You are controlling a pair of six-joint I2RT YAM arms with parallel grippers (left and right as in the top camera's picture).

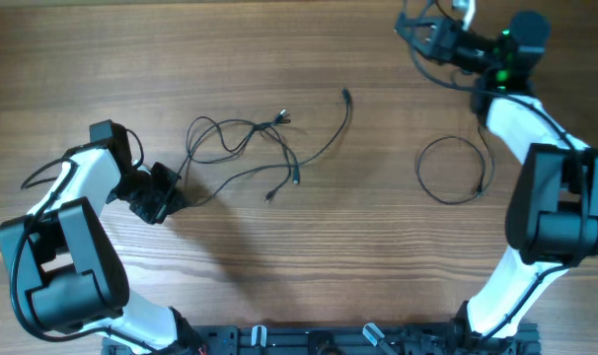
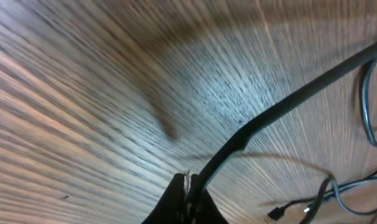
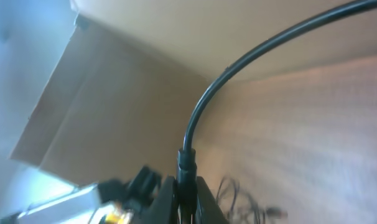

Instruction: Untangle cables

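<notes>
While the right gripper [image 1: 417, 32] pinches a second cable [image 3: 193, 118] far off, the left gripper [image 1: 176, 192], clamped tight on a tangled cable [image 2: 288, 104], sits nearer the tangle [image 1: 242, 146], which sprawls lengthwise straight out beyond its fingertips.

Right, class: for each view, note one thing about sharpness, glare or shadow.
Overhead: sharp, evenly lit, soft shadows on the table. Left wrist: wood grain smeared, pale glare mid-frame, the left cable in the left claw casts a faint shadow. Right wrist: background soft, bluish wash at left, the right cable in the right claw fairly crisp.
</notes>
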